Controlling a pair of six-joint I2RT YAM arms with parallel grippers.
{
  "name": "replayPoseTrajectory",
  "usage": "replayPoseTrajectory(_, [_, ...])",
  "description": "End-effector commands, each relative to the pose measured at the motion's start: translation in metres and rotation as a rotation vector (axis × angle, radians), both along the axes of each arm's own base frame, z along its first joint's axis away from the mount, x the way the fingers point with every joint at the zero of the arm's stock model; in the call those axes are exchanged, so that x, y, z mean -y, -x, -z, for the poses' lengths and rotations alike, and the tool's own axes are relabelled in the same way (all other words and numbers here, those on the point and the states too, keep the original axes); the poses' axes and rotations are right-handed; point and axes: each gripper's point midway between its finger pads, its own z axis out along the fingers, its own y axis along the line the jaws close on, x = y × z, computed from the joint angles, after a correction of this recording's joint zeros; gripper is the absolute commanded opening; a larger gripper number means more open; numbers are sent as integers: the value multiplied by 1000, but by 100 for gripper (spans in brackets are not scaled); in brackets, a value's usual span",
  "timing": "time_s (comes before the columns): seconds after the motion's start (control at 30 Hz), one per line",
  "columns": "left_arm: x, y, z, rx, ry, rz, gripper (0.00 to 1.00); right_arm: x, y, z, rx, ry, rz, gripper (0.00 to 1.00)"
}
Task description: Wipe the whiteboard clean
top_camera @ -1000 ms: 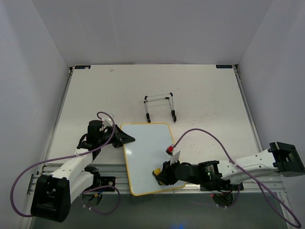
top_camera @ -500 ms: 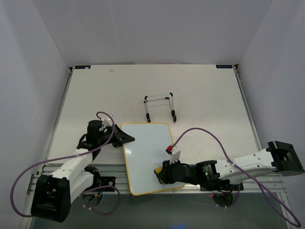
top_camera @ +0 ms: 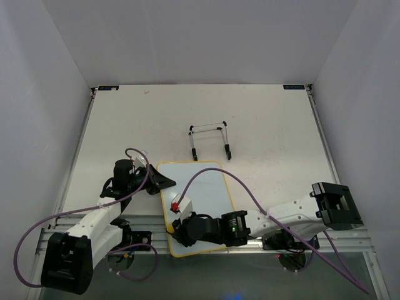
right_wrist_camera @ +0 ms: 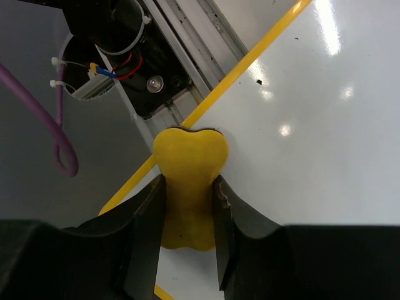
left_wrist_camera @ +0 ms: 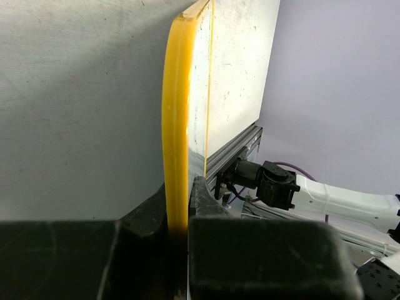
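The whiteboard (top_camera: 201, 186), glossy white with a thin yellow frame, is held up at a tilt near the table's front edge and shows no drawing. My left gripper (top_camera: 164, 182) is shut on its left frame edge; in the left wrist view the yellow frame (left_wrist_camera: 177, 125) runs between the fingers of that gripper (left_wrist_camera: 178, 201). My right gripper (top_camera: 179, 229) hangs over the board's near left part, shut on a small yellow eraser block (right_wrist_camera: 190, 150). The eraser presses on the white surface (right_wrist_camera: 312, 125) right at the yellow frame (right_wrist_camera: 250, 59). A tiny dark speck (right_wrist_camera: 258, 81) sits near that edge.
A bent-wire stand (top_camera: 209, 140) stands on the table behind the board. The aluminium rail (top_camera: 140, 220) with both arm bases runs under the board's near edge. Purple cables (top_camera: 250, 187) loop over the arms. White walls close in the left, right and back.
My right arm swept the eraser leftward across the near part of the whiteboard, from its middle to its left frame. The left gripper kept its hold and the board stayed put.
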Motion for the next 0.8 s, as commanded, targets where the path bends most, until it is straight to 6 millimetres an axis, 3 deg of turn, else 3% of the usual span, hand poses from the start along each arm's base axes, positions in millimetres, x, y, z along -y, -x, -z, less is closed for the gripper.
replayPoseTrajectory(0.0, [-18, -11, 24, 10, -143, -106, 0, 5, 18, 39, -2, 131, -114, 8])
replayPoseTrajectory(0.23, [-16, -9, 24, 16, -137, -93, 0, 13, -20, 45, 8, 179, -31, 8])
replayPoseTrajectory(0.47, [-13, -5, 25, 19, -103, -77, 0, 1, -52, 40, 43, 231, -24, 8])
replayPoseTrajectory(0.6, [-12, -5, 23, 24, -99, -72, 0, 1, -75, 48, 31, 256, -1, 8])
replayPoseTrajectory(0.7, [-12, -4, 22, 27, -94, -71, 0, 16, -99, 59, 9, 280, 50, 8])
replayPoseTrajectory(0.77, [-12, -5, 20, 35, -97, -72, 0, 34, -103, 73, -19, 315, 70, 8])
